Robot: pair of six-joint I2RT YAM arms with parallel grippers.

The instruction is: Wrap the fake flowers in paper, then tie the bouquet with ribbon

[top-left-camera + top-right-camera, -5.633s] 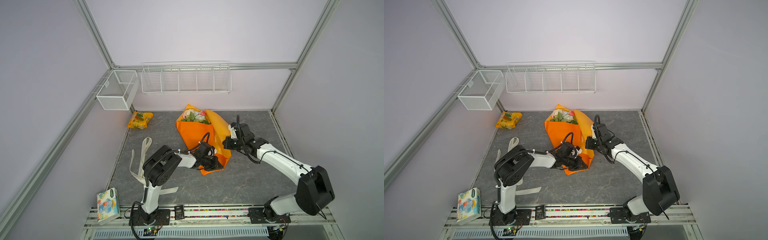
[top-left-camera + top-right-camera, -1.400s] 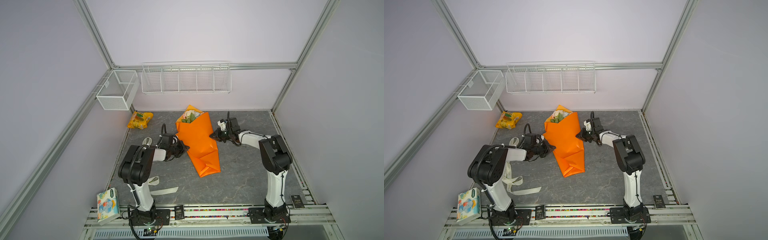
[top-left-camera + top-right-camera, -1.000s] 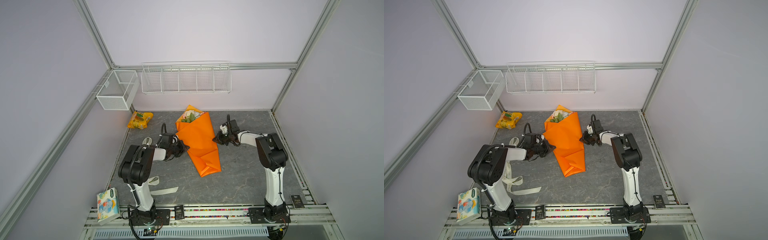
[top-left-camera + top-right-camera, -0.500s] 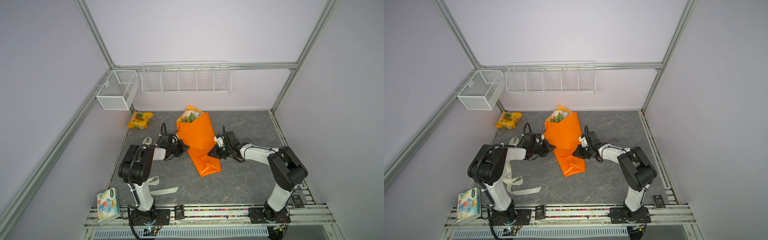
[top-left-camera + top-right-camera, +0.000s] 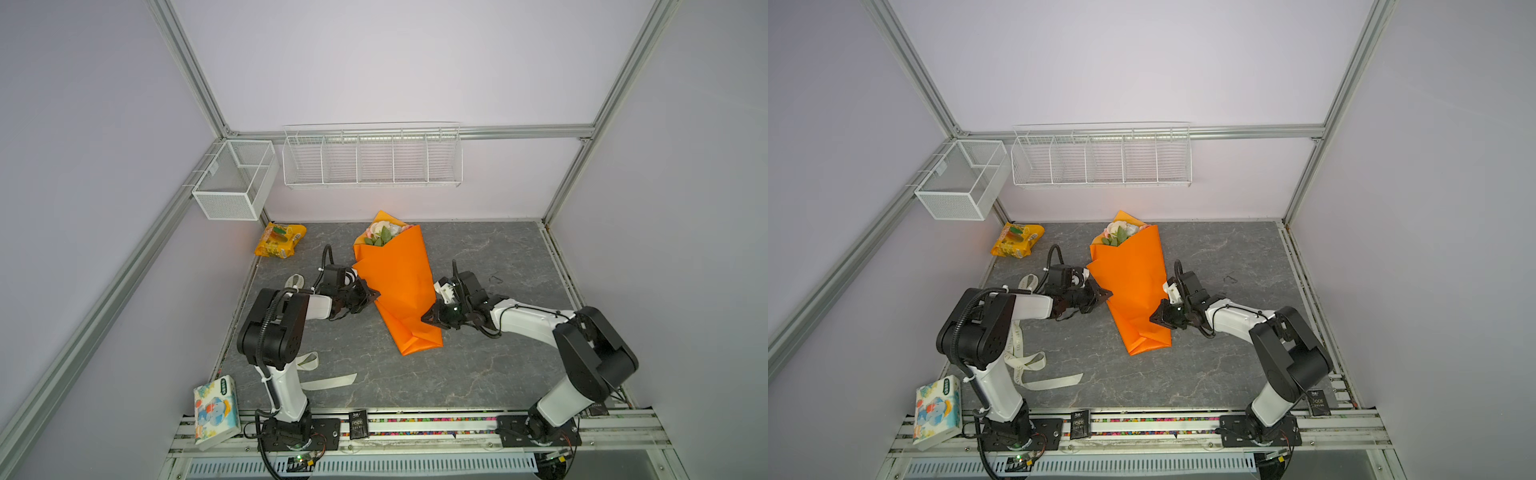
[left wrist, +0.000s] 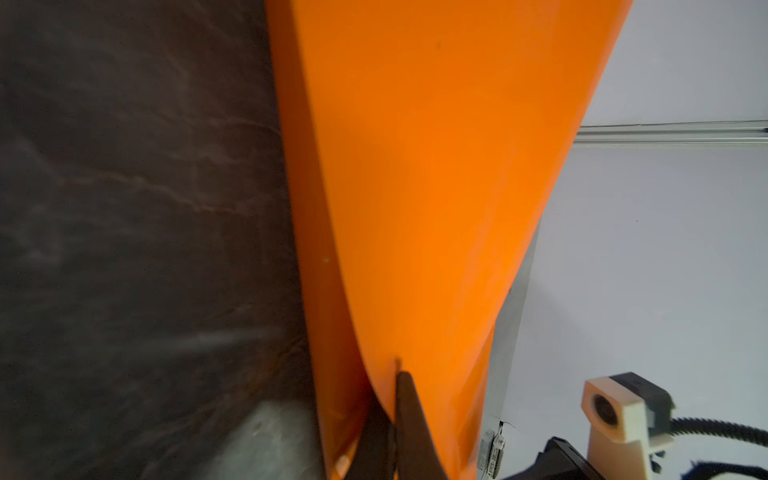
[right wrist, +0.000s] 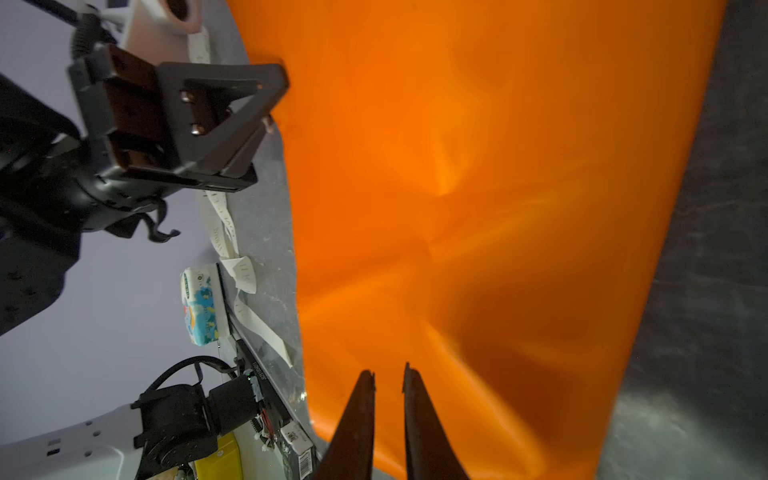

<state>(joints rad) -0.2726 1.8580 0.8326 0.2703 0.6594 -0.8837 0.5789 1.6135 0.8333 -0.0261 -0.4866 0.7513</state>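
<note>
The bouquet of fake flowers (image 5: 399, 291) (image 5: 1133, 291) lies on the grey table in its orange paper wrap, with the blooms (image 5: 382, 232) peeking out at the far end. My left gripper (image 5: 372, 294) (image 5: 1106, 296) is shut on the wrap's left edge. In the left wrist view the fold of orange paper is pinched at the left gripper's tips (image 6: 395, 374). My right gripper (image 5: 426, 318) (image 5: 1153, 316) sits at the wrap's lower right edge. Its jaws (image 7: 388, 376) stand a narrow gap apart over the paper, with nothing between them.
A cream ribbon (image 5: 328, 380) lies loose on the table beside the left arm's base. A yellow snack packet (image 5: 280, 240) sits at the back left and a tissue pack (image 5: 216, 411) at the front left. Wire baskets (image 5: 372, 160) hang on the back wall.
My right gripper has moved from the wrap's upper right side toward me, down to its lower right edge. The left gripper has moved from the wrap's lower end to its left edge and closed there.
</note>
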